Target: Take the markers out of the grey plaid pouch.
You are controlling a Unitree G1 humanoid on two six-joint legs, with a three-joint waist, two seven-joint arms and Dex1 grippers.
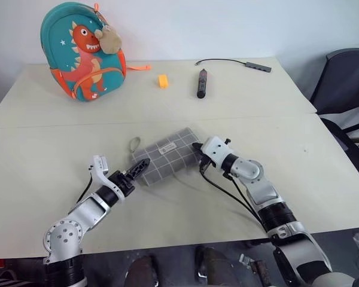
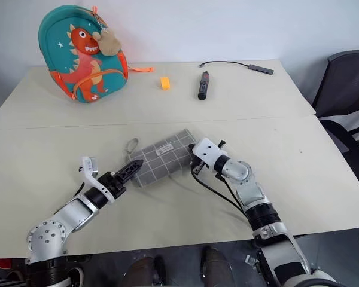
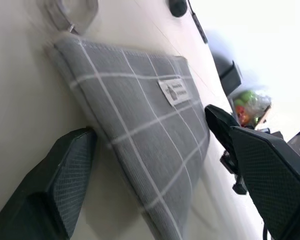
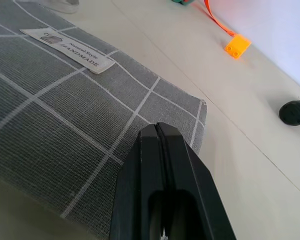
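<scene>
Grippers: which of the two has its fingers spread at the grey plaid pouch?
The left gripper: its fingers stand apart at the grey plaid pouch's loop end. The right gripper, at the opposite end, is shut.

One grey plaid pouch [image 1: 166, 155], with one white label [image 4: 70, 47] and one loop pull [image 1: 133, 144]. One teal dinosaur backpack [image 1: 82, 52], with one tan plush charm [image 1: 109, 39] and one orange strap [image 1: 140, 67]. One small orange block [image 1: 163, 81]. One thick black pen-like stick [image 1: 201, 82]. One grey adapter [image 1: 258, 66] on one black cable [image 1: 218, 60]. One black chair [image 1: 347, 95]. Two desk tops [image 1: 42, 173] pushed together. Two grippers: one left gripper [image 1: 138, 168], one right gripper [image 1: 198, 147].
</scene>
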